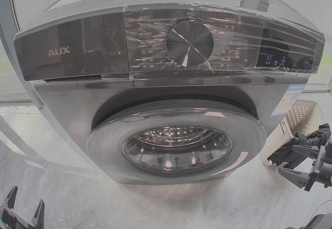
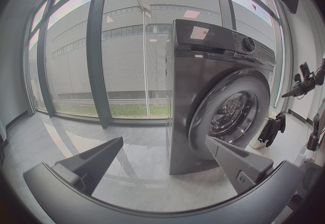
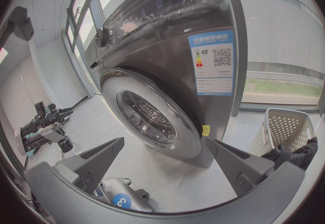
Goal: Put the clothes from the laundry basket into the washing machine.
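Note:
A grey front-loading washing machine (image 1: 166,67) fills the middle of the head view, its round glass door (image 1: 176,146) shut; the machine (image 2: 216,92) also stands ahead in the left wrist view. To its right sits a white perforated laundry basket (image 1: 297,119) with dark clothes (image 1: 301,146) draped over its front rim. My right gripper (image 1: 298,161) hangs open just in front of the clothes, holding nothing. At the lower left, my left gripper (image 1: 24,202) is low and open, well away from the machine. The right wrist view shows the basket (image 3: 287,126) and the clothes (image 3: 298,155) beside the machine door (image 3: 152,116).
Pale tiled floor (image 1: 138,205) lies open in front of the machine. Tall windows with dark frames (image 2: 94,65) stand behind and to the left of the machine. The basket sits close against the machine's right side.

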